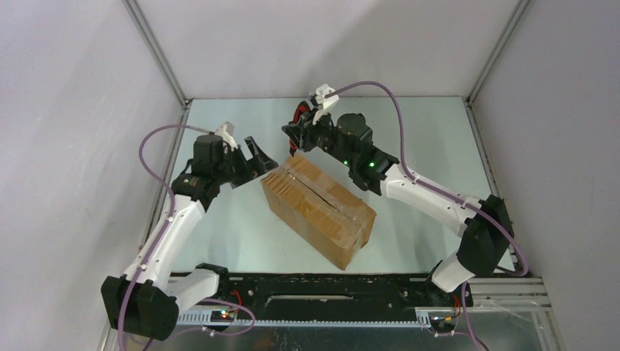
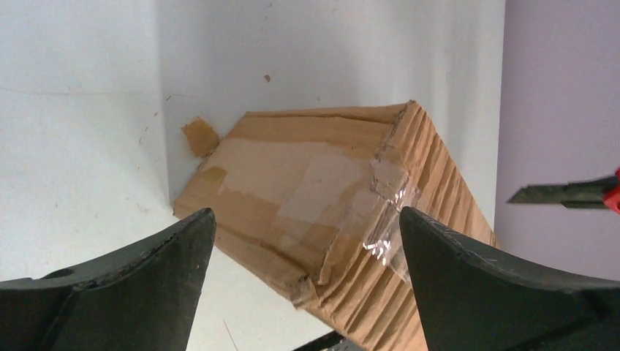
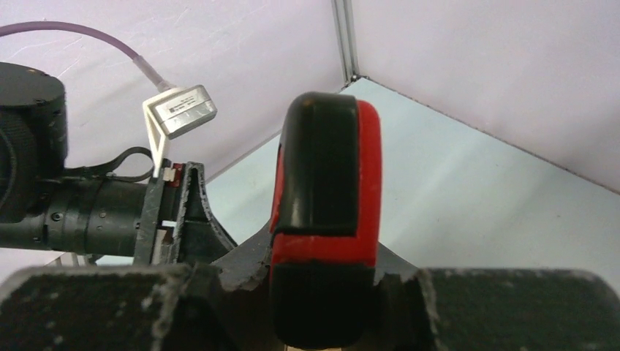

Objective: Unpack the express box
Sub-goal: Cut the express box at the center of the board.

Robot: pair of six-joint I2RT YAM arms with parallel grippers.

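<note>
The brown express box (image 1: 318, 208) lies slantwise in the middle of the counter (image 1: 424, 139), flaps shut and taped. Just left of the box's far end, the left hand (image 2: 307, 213) is wide open and holds nothing. By that same end, the right hand (image 3: 325, 292) squeezes a red-and-black knife (image 3: 327, 183).

Black-jointed white arms (image 1: 172, 234) (purple cables (image 1: 395, 100))

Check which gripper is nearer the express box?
Left, narrowly. The left gripper stands open right at the express box's far-left corner; the right gripper, gripping the utility knife, hangs just beyond its far end.
</note>
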